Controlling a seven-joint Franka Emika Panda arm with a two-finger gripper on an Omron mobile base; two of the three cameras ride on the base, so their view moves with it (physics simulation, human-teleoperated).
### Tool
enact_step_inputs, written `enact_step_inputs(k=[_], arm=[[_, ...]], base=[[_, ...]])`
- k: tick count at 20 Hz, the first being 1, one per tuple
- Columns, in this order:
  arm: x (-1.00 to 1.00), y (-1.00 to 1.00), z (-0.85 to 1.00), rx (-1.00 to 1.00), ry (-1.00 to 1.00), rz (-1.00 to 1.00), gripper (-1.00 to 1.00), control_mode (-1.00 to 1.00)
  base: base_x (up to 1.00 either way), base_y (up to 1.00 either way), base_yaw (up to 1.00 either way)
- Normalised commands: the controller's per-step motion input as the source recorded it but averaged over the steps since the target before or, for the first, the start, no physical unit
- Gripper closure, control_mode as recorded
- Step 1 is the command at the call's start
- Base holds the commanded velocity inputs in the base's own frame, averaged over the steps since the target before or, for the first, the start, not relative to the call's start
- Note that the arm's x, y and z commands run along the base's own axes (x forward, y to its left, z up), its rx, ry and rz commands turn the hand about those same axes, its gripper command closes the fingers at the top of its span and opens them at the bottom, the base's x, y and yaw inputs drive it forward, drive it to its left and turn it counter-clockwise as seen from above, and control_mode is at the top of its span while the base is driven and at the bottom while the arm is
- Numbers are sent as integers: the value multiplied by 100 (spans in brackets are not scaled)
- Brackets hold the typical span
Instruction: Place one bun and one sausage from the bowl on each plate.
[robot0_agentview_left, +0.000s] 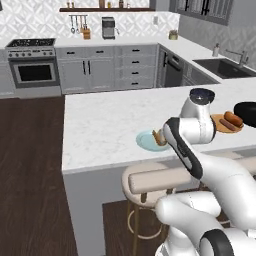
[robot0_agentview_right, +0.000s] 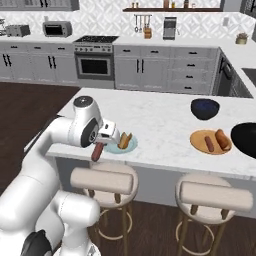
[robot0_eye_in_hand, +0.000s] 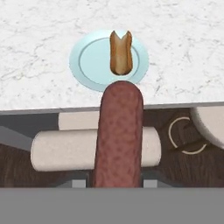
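While my gripper (robot0_agentview_right: 98, 150) hangs just off the near edge of the counter (robot0_agentview_right: 165, 130), its jaws are clamped on a sausage (robot0_agentview_right: 97, 151) that points down toward the stool (robot0_agentview_right: 104, 183) below. From my hand camera that sausage (robot0_eye_in_hand: 118, 135) runs long and dark red straight ahead of me, its far tip in line with the near rim of the pale blue-green plate (robot0_eye_in_hand: 92, 61).

That plate (robot0_agentview_right: 112, 148) sits close to the near edge of the counter and holds one bun (robot0_agentview_right: 125, 140), split along its top. Well to the right, the orange-brown plate (robot0_agentview_right: 200, 145) carries a bun (robot0_agentview_right: 223, 139) and a second sausage (robot0_agentview_right: 209, 144) lying side by side. Just right of it, the black bowl (robot0_agentview_right: 245, 140) is cut off by the picture's edge, so I cannot tell what is in it. Behind the orange-brown plate stands a smaller dark blue bowl (robot0_agentview_right: 205, 108); its inside looks dark, and I cannot make out any contents from here.
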Motion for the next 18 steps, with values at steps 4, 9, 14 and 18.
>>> enact_step_inputs(k=[4,9,14,18], arm=[[0,0,0,0,0,0,100,100],[0,0,0,0,0,0,100,100],[25,0,0,0,0,0,100,-100],[100,7,-15,2,18,0,100,-100]], base=[[33,21,0],[49,-1,0],[28,0,0],[0,0,0]])
